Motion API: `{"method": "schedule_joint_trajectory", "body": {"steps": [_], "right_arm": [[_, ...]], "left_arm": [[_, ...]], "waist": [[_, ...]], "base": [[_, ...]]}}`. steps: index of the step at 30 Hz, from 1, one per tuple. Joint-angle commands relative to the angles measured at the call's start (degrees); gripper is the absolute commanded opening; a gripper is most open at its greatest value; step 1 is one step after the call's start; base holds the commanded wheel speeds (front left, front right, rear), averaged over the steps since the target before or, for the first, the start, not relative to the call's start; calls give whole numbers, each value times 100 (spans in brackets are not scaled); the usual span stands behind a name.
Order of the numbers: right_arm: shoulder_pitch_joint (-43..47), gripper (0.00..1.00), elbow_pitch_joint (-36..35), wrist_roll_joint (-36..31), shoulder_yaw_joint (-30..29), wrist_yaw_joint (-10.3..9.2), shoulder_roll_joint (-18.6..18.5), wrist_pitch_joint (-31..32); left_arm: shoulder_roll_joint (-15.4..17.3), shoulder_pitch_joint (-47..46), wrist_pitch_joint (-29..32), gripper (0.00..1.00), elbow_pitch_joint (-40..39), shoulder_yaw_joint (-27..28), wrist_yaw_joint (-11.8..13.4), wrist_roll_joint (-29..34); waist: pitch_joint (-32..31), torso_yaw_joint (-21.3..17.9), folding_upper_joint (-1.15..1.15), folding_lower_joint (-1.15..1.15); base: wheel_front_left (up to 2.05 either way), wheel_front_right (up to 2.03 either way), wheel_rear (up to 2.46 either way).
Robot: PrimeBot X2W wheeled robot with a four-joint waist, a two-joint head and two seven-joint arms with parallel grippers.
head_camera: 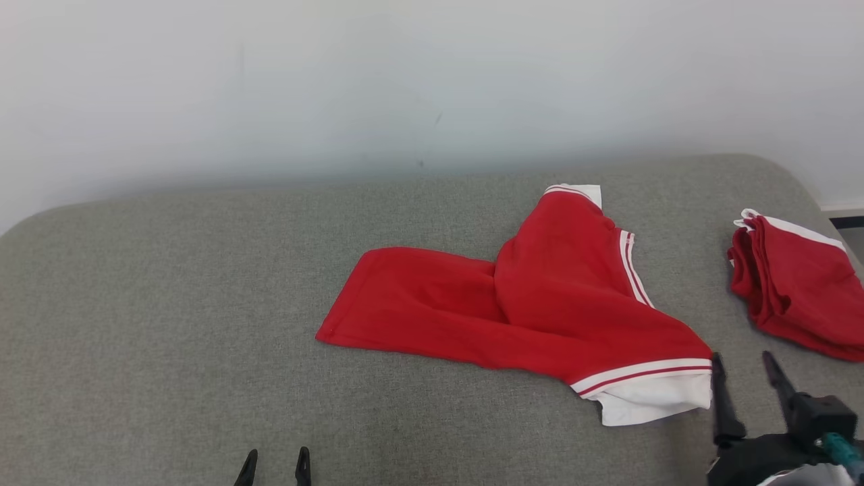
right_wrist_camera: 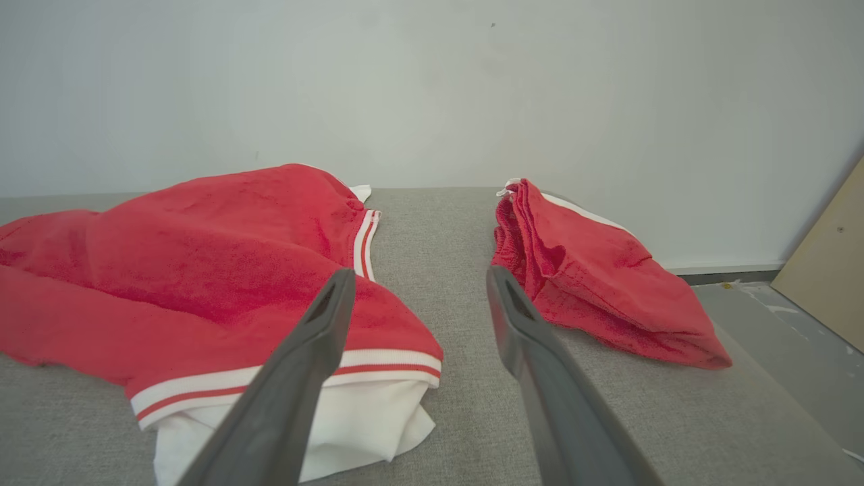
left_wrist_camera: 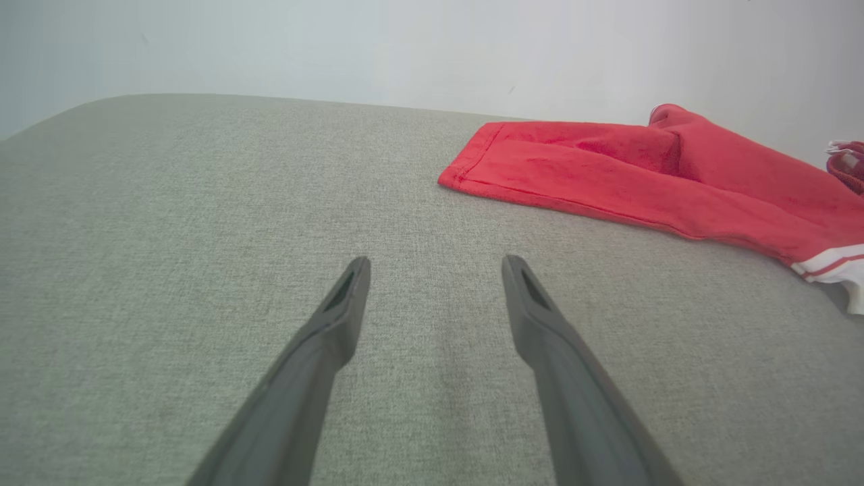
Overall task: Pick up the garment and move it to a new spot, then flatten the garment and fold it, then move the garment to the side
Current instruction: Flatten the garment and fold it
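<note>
Grey fabric tabletop (head_camera: 169, 304) under a pale wall (head_camera: 405, 81). Red garment (head_camera: 540, 304) sprawled right of centre, doubled over itself, white-banded hem (head_camera: 648, 398) nearest. Right gripper (head_camera: 741, 354) spread wide just beside that hem, probably lining up a grab. Left gripper (head_camera: 278, 451) spread too, parked low, well clear. Second red pile (head_camera: 796, 290) far right, already folded.

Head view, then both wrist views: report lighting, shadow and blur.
Head view: soft, even light, no glare; the garment casts a faint shadow under its white hem. Left wrist view: the left gripper blurs toward the bottom edge; the grey surface bows at its far edge. Right wrist view: the right gripper blurs likewise.
</note>
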Motion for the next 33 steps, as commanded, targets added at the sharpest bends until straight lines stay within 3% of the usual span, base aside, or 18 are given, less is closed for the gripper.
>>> {"method": "schedule_joint_trajectory", "body": {"steps": [1,7,14,23,33], "right_arm": [[50,100,29,-46,79,-14,80,0],[-41,100,36,6,361,-14,213,0],[-390,100,-75,157,640,-13,225,0],[-777,100,-121,268,926,-13,193,1],[-837,100,-149,318,871,-14,160,1]], "left_arm": [[1,-5,-18,100,-19,-14,19,49],[1,-172,-18,100,-86,-58,37,54],[1,-1138,-17,100,3,-152,-1,86],[2,-2465,-17,100,1120,4,65,-4],[4,-2986,-18,100,1906,200,130,139]], "waist": [[64,-1,0,1],[320,-19,0,1],[1016,-16,0,1],[1569,-325,0,1],[1794,-646,0,1]], "base": [[0,0,0],[0,0,0],[0,0,0],[0,0,0],[0,0,0]]}}
